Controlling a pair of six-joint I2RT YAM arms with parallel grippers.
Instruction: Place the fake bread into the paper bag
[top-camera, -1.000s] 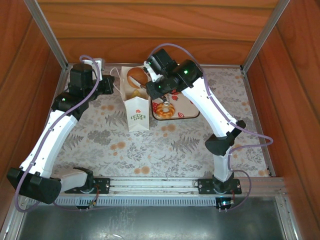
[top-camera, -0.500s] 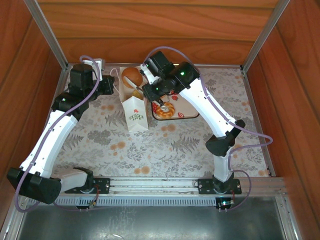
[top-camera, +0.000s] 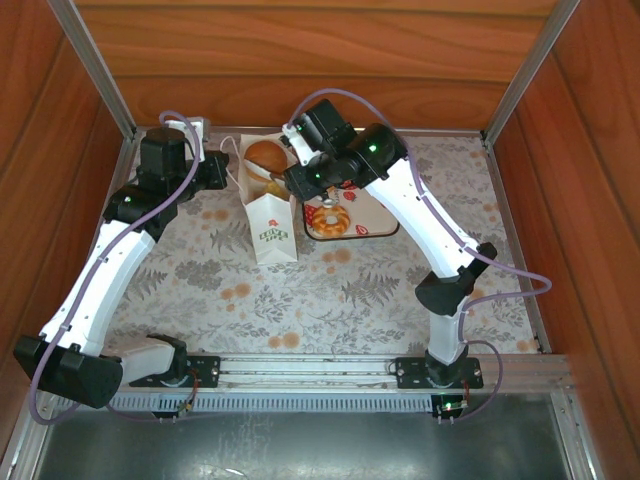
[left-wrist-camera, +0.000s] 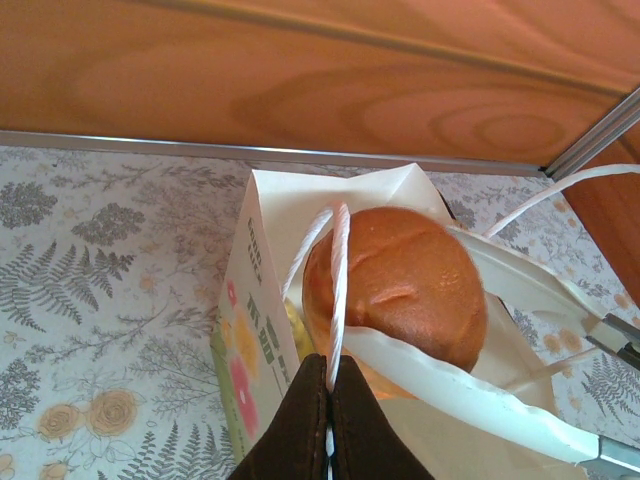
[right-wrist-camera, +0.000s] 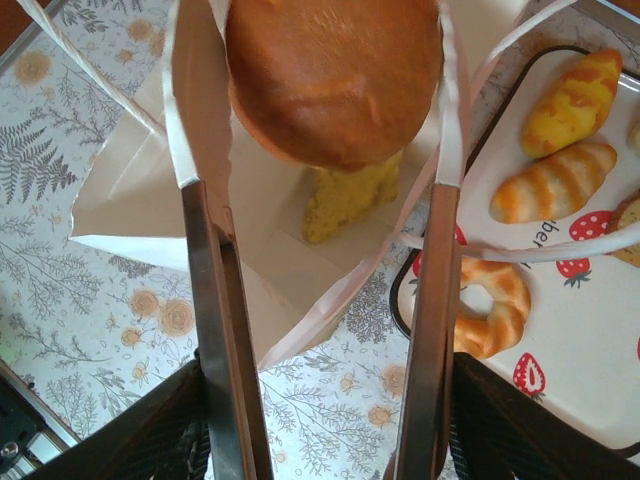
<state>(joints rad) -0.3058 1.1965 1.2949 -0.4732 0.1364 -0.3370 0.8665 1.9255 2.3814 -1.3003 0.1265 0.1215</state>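
at the mouth of the paper bag (top-camera: 272, 228), the round brown bun (right-wrist-camera: 335, 75) sits across the opening, not yet down inside. a yellow pastry (right-wrist-camera: 350, 195) lies lower in the bag. above the bag hangs the right gripper (right-wrist-camera: 318, 190), its fingers spread, one on each side of the bun and, as far as we can tell, not pressing it. at the bag's left edge the left gripper (left-wrist-camera: 328, 370) has its fingers pressed together on a white cord handle (left-wrist-camera: 338, 270), which hangs slack. we judge the step in hand to be letting the bun go into the bag. it looks nearly as wide as the mouth, so it may want a push down. after that we expect a lift clear of the handles and a reach to the strawberry-print tray (right-wrist-camera: 600, 390) just right of the bag, where the ring donut (right-wrist-camera: 490, 305) and croissants (right-wrist-camera: 555, 180) wait.
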